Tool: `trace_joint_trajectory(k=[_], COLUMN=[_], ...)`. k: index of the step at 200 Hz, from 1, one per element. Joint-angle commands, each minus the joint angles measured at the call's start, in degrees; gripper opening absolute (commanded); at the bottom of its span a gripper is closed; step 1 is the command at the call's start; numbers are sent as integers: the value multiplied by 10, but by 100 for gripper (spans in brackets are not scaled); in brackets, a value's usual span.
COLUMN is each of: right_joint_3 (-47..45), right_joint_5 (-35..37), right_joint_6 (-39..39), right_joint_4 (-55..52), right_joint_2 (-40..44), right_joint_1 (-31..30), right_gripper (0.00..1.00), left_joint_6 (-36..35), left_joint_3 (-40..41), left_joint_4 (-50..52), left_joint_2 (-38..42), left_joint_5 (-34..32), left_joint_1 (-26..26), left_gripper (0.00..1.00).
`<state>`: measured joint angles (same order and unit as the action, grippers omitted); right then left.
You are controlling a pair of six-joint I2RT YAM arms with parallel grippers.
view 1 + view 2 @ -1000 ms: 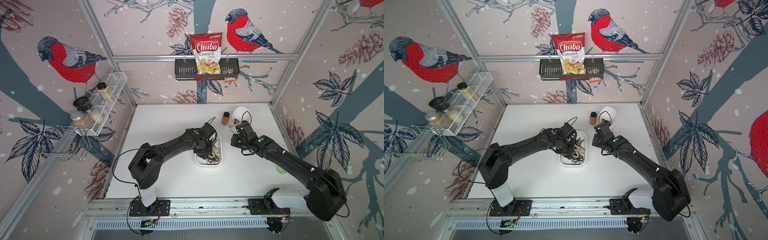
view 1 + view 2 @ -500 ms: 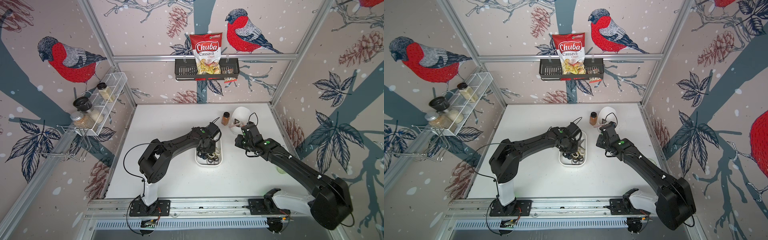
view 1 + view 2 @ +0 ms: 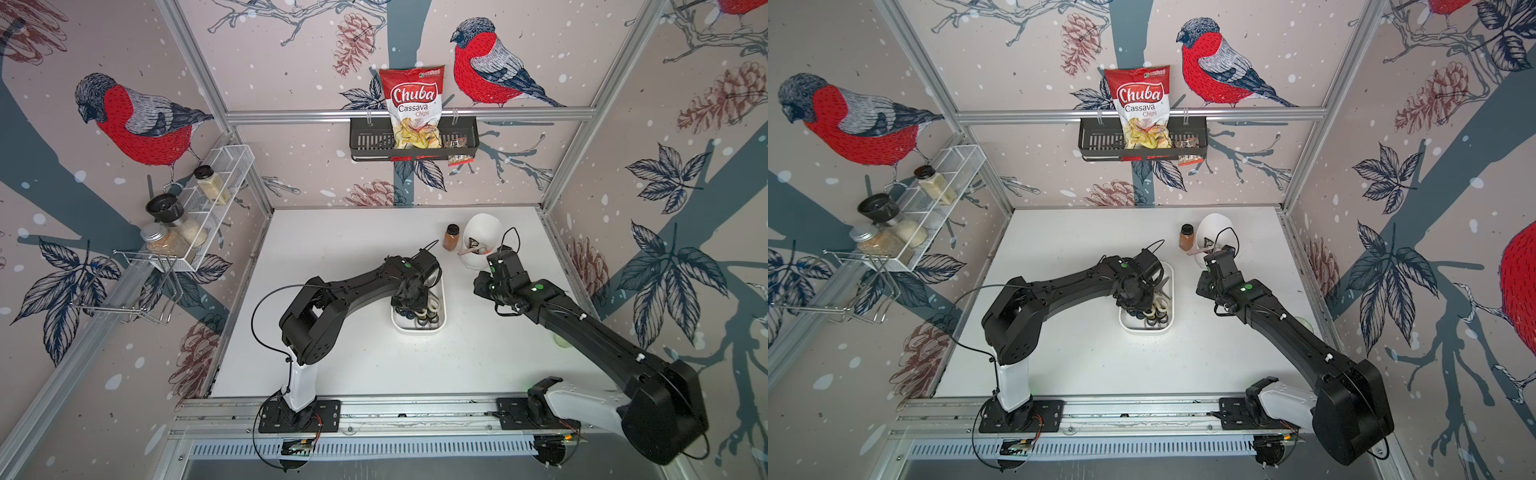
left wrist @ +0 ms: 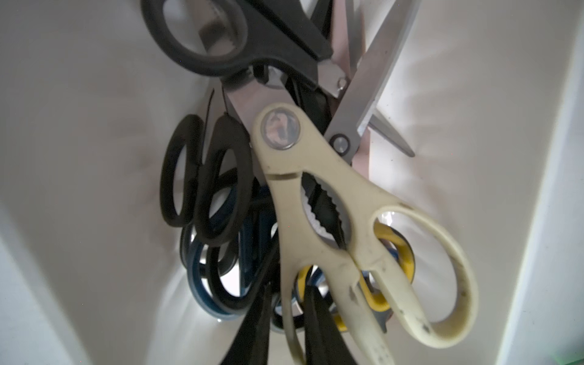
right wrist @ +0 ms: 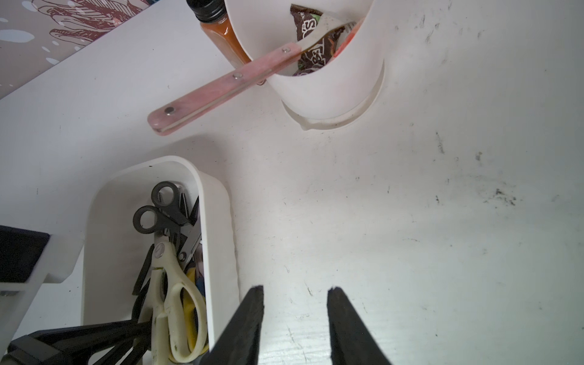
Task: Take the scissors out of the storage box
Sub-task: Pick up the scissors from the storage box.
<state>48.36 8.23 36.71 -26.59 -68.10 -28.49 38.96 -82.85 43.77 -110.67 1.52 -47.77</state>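
ok so, going from the front edge of the table (image 3: 365,365) back: the storage box (image 3: 417,331) sits about mid-table, long side running front to back. All the scissors (image 3: 420,314) I can see are lying in it in a heap. Most of the handle loops bunch at the box's front end with the blades pointing toward the back edge. One black-handled pair (image 5: 158,208) lies the other way round, loops at the far end. The cream pair (image 4: 316,196) is on top of the pile, over some blue handles (image 4: 195,278) and a yellow-lined loop (image 4: 406,252).

The left gripper (image 4: 288,286) is down inside the box at that front end. Its jaws are only a narrow slot apart. One limb of the cream pair's handle runs right through that slot, with a finger (image 4: 252,325) on each side. Whether they're actually pinching it or just about touching, I can't tell.

The right gripper (image 5: 295,289) is outside the box, just beside its right-hand wall, over bare table. Its jaws are partly apart with nothing between them.

Further back, near the far edge and over to the right, there's a white cup (image 3: 482,226) with a pink riveted handle (image 5: 221,91) poking out over its rim. A brown spice bottle (image 3: 451,237) stands just beside it. On the back wall a black basket (image 3: 365,143) holds a Chuba chips bag (image 3: 413,108).
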Motion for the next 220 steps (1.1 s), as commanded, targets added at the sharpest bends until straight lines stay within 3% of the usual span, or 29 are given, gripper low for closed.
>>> trace_joint_trajectory(k=[1, 95, 186, 220], right_joint_3=[-1, 10, 56, 66], right_joint_5=[-6, -23, -74, -97], right_joint_6=[-10, -18, -31, -33], right_joint_4=[13, 23, 54, 73], right_joint_2=[0, -3, -68, -83], right_joint_1=[3, 11, 11, 11], right_gripper=[40, 40, 40, 40], left_joint_6=[-5, -23, -58, -69], left_joint_3=[-4, -55, -70, -29], left_joint_4=[15, 49, 118, 125], left_joint_2=[-8, -13, 43, 97], left_joint_5=[-9, -9, 0, -26], left_joint_1=[-1, -1, 1, 32], left_gripper=[23, 0, 0, 0])
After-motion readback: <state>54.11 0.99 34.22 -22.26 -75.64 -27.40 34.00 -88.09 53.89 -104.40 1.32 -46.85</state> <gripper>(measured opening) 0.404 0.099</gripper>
